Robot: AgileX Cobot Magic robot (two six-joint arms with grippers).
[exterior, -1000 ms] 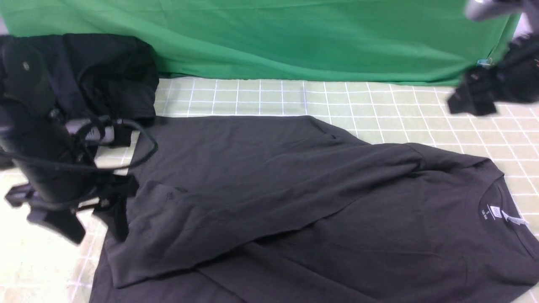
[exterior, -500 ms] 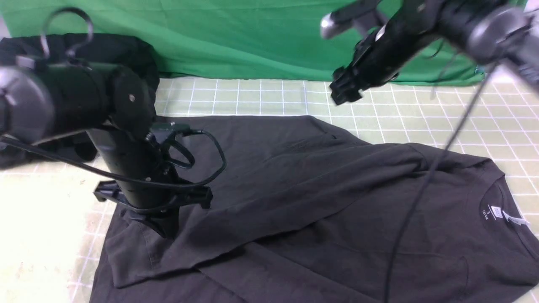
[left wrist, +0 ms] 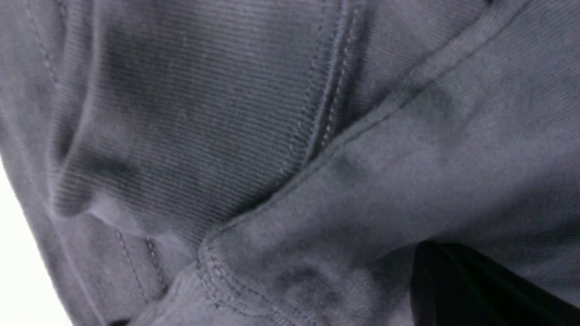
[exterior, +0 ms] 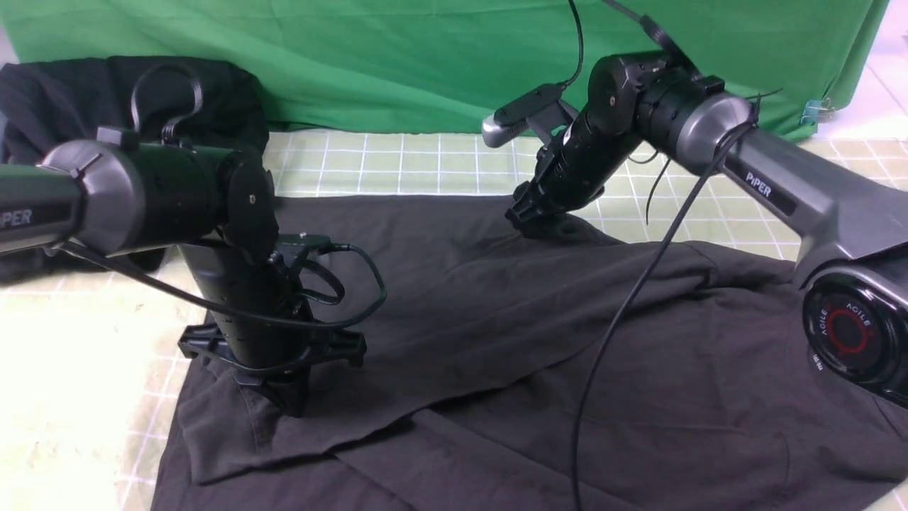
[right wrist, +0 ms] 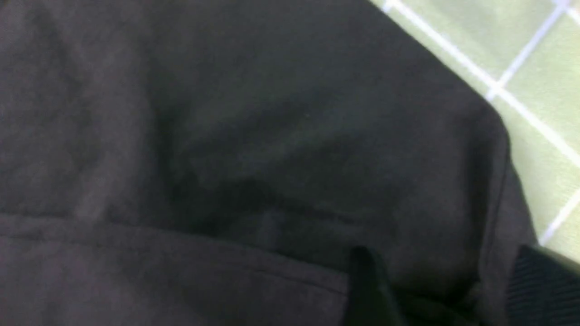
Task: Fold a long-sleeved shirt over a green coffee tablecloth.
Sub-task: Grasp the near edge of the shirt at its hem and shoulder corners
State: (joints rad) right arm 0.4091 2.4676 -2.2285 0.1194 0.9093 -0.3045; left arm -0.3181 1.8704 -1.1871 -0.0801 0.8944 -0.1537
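Observation:
The charcoal long-sleeved shirt (exterior: 496,319) lies spread and partly folded on the pale green gridded tablecloth (exterior: 440,163). My left gripper (exterior: 284,397) points straight down into the shirt's near left part, shut, with cloth puckered around its tip. In the left wrist view its dark tip (left wrist: 435,271) is sunk in fabric beside a ribbed cuff (left wrist: 204,113). My right gripper (exterior: 533,221) rests on the shirt's far edge. In the right wrist view that gripper (right wrist: 448,276) has its fingers (right wrist: 367,285) apart, with a fold of the shirt's edge (right wrist: 494,226) between them and tablecloth (right wrist: 543,68) beyond.
A plain deep-green cloth (exterior: 425,64) hangs across the back with a small clip (exterior: 816,110) at its right. A bulky heap of black garments (exterior: 85,92) sits at the back left. The right arm's cable (exterior: 624,305) hangs over the shirt.
The left gripper came in over the shirt's left part, dropped onto it and shut there. The right arm swung in from the far right and down onto the shirt's far edge.

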